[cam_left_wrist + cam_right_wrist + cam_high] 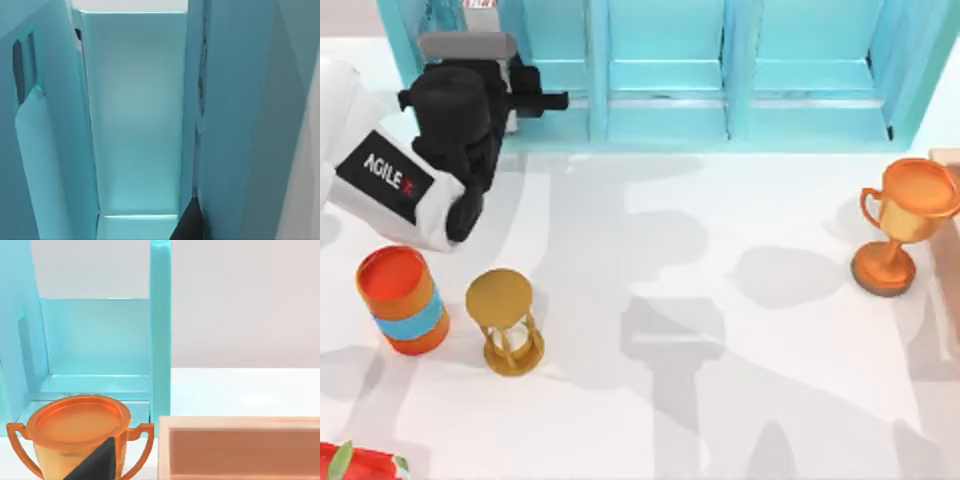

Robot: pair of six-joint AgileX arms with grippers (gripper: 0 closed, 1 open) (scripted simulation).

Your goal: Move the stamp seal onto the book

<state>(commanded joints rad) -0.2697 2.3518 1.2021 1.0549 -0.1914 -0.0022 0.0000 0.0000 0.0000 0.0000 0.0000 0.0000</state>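
a rendered tabletop test scene, not a lived-in room: a plain white table (720,400) holds a light-blue shelf unit (740,70), a trophy cup (905,225) and an hourglass (505,320).

The top view looks down at a slant on the white table (720,400), with the light-blue shelf unit (670,90) along the far edge. The left wrist cam sits super close, staring into one shelf compartment. The right wrist cam looks low across the table at the orange trophy cup (77,432) and the shelf unit behind it; both also turn up in the top view.
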